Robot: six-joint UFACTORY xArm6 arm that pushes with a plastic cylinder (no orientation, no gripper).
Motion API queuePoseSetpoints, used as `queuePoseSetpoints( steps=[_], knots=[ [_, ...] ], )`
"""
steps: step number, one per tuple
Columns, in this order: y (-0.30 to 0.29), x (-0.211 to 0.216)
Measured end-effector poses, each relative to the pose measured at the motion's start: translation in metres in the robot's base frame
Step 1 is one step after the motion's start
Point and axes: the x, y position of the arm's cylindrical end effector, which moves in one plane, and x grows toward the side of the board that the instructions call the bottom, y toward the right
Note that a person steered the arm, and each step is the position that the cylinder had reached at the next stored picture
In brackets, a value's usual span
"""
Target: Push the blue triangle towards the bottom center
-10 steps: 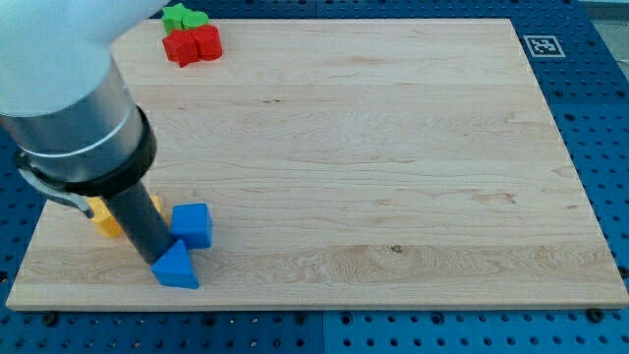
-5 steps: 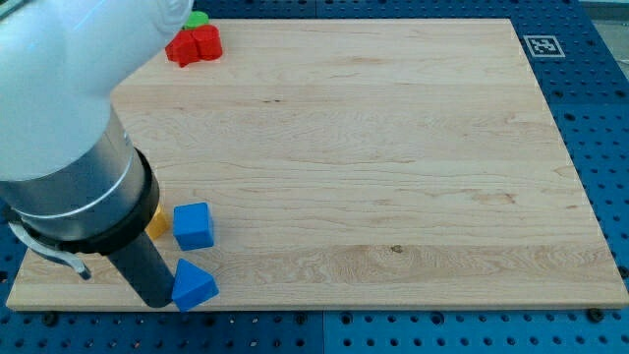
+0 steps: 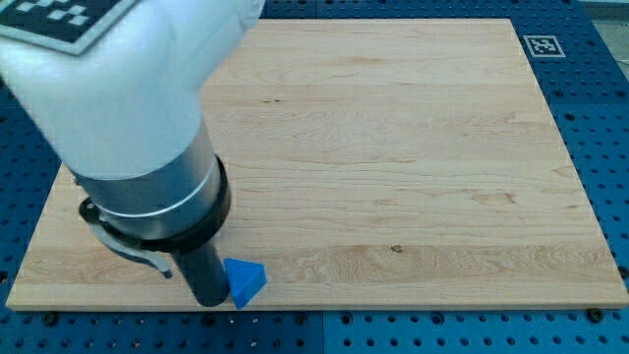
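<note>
Rod and block are sitting together at the near edge of the wooden board [image 3: 393,177], toward its left side. My tip [image 3: 209,301] is pressing down on the wood just short of the board's near edge, and the blue triangle [image 3: 245,282] is lying right against it on its right, touching or all but touching the dark rod. The triangle is resting flat on the wood, one corner pointing toward the near edge, and it is lying well left of the middle of that edge. There are no jaws on this arm to open or close; the rod is simply standing beside the block, holding nothing. Above the tip, the rod is rising into a dark collar and then a broad silver and white arm body [image 3: 138,108], which is filling the left part of the view and hiding that part of the board behind it. Farther off, the rest of the board is stretching away to the right and to the far side. At the far right corner, just off the board, a small black-and-white marker [image 3: 542,45] is lying on the blue perforated table [image 3: 600,118] that is surrounding the board on all sides.
</note>
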Motion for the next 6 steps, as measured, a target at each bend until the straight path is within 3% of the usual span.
queuePoseSetpoints(
  steps=[3,6],
  knots=[
    [0.062,-0.006],
    [0.126,-0.039]
  ],
)
